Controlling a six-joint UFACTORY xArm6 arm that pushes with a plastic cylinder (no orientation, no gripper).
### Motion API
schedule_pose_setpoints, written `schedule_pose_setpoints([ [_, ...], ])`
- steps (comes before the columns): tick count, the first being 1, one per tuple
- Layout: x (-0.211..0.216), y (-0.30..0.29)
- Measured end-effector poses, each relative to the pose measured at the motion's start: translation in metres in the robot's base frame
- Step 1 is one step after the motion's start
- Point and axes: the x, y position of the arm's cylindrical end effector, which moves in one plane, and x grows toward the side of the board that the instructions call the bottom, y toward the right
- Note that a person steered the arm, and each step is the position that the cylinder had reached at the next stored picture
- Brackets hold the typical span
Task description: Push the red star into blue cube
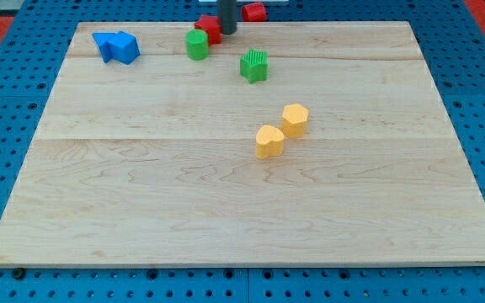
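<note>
Red star (pixel 207 28): at the tabletop's far edge, near the view's top, a little left of centre; partly covered by the rod, so its outline is only partly readable.
My tip (pixel 226 32): touching or just beside the red star on its right flank; exact contact cannot be told.
Rod: dark, straight, upright, entering from the view's top edge directly above the red star's right side; only its lower stretch shows.
Fingers: the arm carries none; it ends in the bare rod, which holds nothing.
Green cylinder (pixel 197 45): just below and slightly left of the red star, touching it or nearly so.
Blue cube (pixel 125 47): well to the left of the red star, at about the same depth.
Second blue block (pixel 104 43): pressed against the blue cube's left side; shape unclear.
Second red block (pixel 254 12): right of the red star, past the rod, at the very top of the view; shape unclear.
Green star-like block (pixel 254 66): below and right of the red star, apart from it.
Yellow blocks: two, touching each other, well below and right of the red star; the upper (pixel 295 119) faceted, the lower (pixel 269 141) heart-like.
Tabletop (pixel 141 210): pale wood board carrying all blocks but the second red one.
</note>
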Motion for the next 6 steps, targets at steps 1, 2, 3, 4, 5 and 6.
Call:
schedule_pose_setpoints([
  [1, 0.003, -0.033],
  [2, 0.000, -0.057],
  [3, -0.021, -0.051],
  [4, -0.010, -0.076],
  [5, 0.000, -0.106],
  [6, 0.000, -0.096],
])
